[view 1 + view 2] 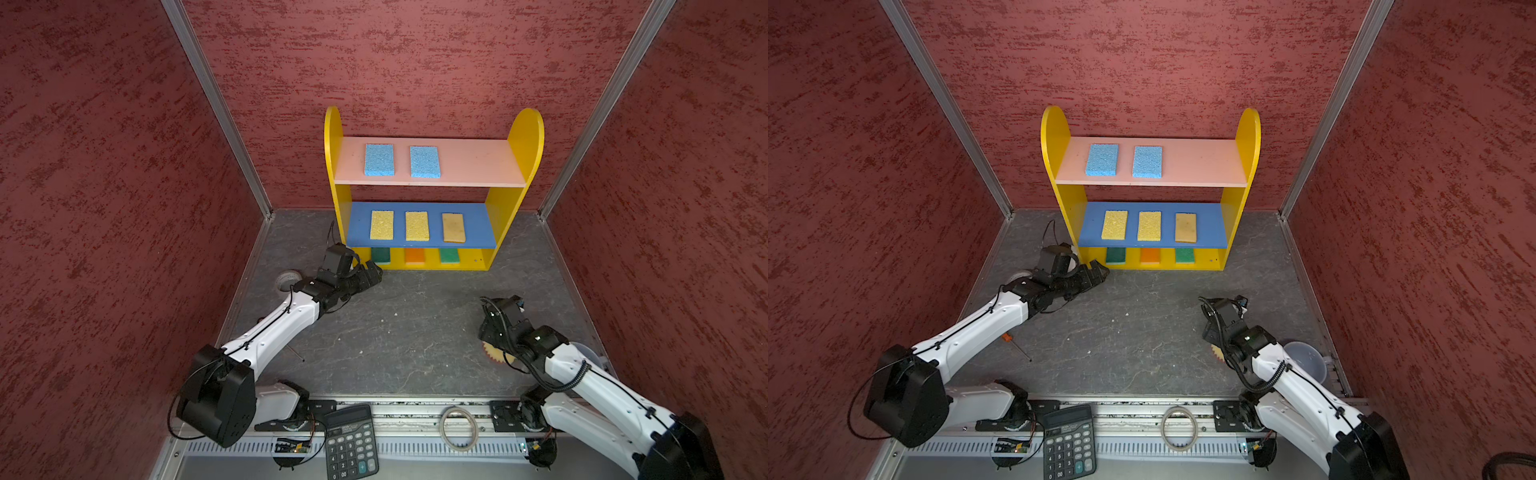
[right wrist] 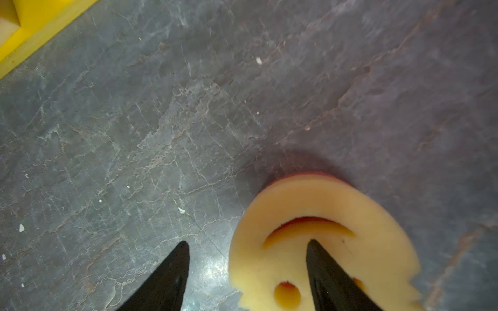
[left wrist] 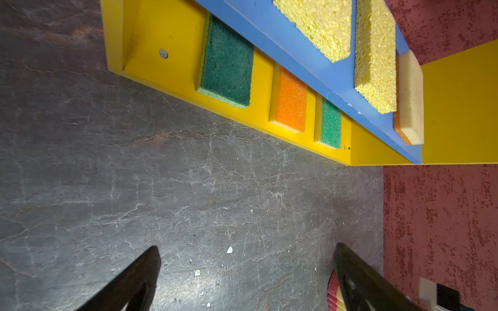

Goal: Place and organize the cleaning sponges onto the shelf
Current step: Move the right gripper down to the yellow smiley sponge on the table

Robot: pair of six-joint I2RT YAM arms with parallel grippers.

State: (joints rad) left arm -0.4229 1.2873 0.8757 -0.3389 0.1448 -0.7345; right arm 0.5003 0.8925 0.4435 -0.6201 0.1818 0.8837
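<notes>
Hovering at the lower left corner of the shelf, the left pincer is found wide apart and empty. Eight rectangular sponges are grouped by colour on its boards. Before its right end, the smiley sponge is partly straddled by the right pincer, which is parted and unclamped, presumably for pickup.

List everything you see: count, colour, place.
shelf: one, yellow with pink and blue boards, back wall.
blue sponges: two, blue, top board.
yellow sponges: two, yellow, middle board.
tan sponge: one, tan, middle board, right end.
green-topped sponges: two, green, bottom board.
orange-topped sponge: one, orange, between them.
smiley sponge: one, yellow, floor, front right.
calculator: one, black, front rail.
ring: one, beige, front rail.
screwdriver: one, orange handle, floor, left.
tape roll: one, white, floor, left.
cup: one, clear, floor, right edge.
left gripper: open, empty, near shelf.
right gripper: open, over smiley sponge.
</notes>
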